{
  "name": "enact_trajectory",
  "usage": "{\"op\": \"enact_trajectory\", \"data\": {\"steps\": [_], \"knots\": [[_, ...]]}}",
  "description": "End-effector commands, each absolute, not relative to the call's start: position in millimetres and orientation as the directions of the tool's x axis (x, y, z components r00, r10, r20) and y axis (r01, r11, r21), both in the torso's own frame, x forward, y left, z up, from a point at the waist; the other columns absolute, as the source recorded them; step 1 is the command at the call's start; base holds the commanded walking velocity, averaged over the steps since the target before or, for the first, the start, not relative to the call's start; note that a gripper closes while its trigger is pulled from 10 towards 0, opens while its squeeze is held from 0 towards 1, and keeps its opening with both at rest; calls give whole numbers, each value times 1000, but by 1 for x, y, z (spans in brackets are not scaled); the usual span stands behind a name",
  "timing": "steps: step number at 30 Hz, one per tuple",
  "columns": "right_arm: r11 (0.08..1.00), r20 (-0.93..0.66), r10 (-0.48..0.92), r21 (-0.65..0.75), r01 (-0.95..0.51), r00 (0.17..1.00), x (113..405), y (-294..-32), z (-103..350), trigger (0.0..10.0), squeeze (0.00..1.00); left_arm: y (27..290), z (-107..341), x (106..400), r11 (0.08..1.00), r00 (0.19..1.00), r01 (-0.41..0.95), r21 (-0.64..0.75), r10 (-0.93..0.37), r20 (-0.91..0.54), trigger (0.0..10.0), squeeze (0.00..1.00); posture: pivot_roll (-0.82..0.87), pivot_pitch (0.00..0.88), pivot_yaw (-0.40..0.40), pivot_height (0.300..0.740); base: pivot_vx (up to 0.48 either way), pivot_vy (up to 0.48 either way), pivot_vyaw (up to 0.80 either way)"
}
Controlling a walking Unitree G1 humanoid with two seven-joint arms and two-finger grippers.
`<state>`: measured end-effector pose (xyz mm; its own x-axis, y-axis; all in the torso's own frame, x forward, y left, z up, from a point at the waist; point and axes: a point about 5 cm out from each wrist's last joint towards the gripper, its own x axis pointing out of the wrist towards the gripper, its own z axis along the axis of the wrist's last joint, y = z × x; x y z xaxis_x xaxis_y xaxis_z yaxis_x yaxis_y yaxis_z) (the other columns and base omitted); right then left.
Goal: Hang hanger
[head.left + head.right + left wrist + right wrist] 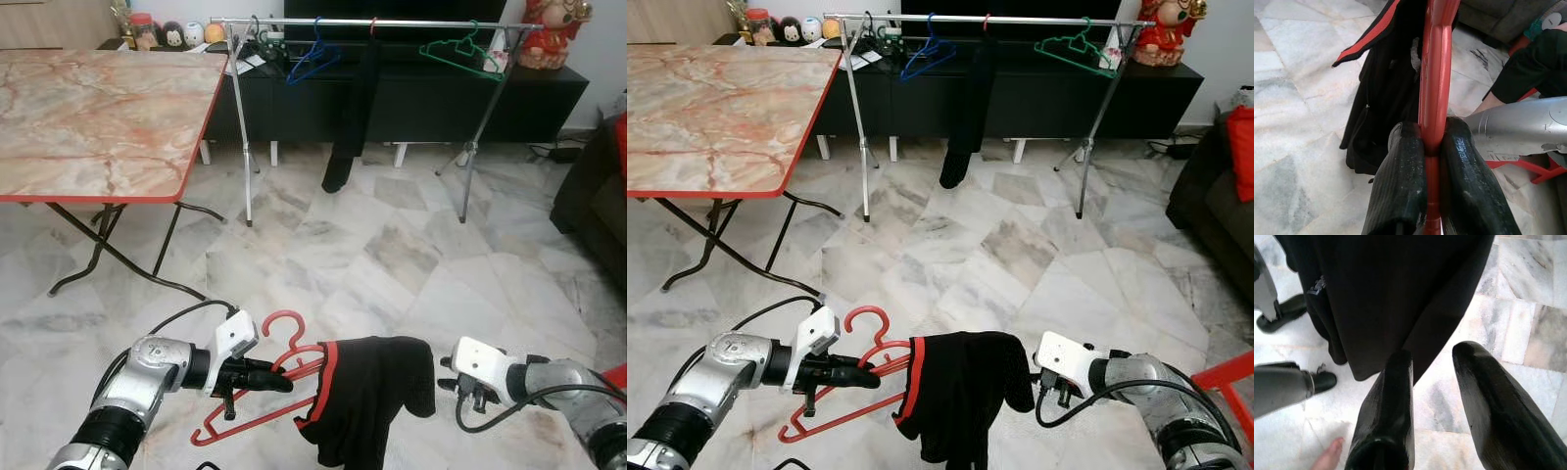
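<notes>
We hold the red hanger point(257, 384) low in front of us, above the marble floor point(392, 255), with the left tool point(257, 376) clamped tight on its bar; the left wrist view shows both fingers point(1400, 186) pressed against the red plastic with no gap. A black garment point(370, 394) with red trim is draped over the hanger and hangs off its right end. The right tool point(443, 384) sits just beside the garment's right edge, fingers parted, gripping nothing; in its wrist view the cloth hangs right in front of the two fingers point(1391, 401).

The clothes rail point(372, 23) stands well ahead across the room, carrying a blue hanger point(313, 59), a dark hanging garment point(355, 108) and a green hanger point(462, 54). The marble table point(98, 117) is on our left.

Our judgement: the step is getting the garment onto the hanger, the hanging itself is not yet done. To do it well we keep the left grip firm and the hanger level so the garment does not slide off. Then we walk straight, clear of the table's legs. We aim for the free stretch of rail between the dark garment and the green hanger. The hook point(279, 323) needs turning upward and lifting above the rail, then lowering on. The right tool can steady the cloth if it swings. Risk: garment slips, or hook snags a neighbouring hanger.
</notes>
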<state>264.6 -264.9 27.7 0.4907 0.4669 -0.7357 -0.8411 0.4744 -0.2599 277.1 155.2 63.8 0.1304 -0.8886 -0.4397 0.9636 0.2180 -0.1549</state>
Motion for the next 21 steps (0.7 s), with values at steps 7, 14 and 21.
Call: {"op": "enact_trajectory", "data": {"steps": [7, 14, 21], "knots": [[558, -731, 496, -145, -817, 468, 255, -261, 14, 10000, 0, 150, 69, 274, 170, 91, 972, -162, -909, -406, 0, 0, -90, 0, -66, 727, 0, 0, 0], [571, -736, 495, -126, -811, 462, 251, -257, 7, 10000, 0, 148, 70, 274, 163, 84, 973, -165, -911, -403, 0, 0, -90, 0, -66, 727, 0, 0, 0], [584, -730, 514, -87, -807, 451, 248, -248, 0, 10000, 0, 144, 74, 274, 139, 65, 975, -172, -924, -376, 0, 0, -87, 0, -67, 727, 0, 0, 0]]}}
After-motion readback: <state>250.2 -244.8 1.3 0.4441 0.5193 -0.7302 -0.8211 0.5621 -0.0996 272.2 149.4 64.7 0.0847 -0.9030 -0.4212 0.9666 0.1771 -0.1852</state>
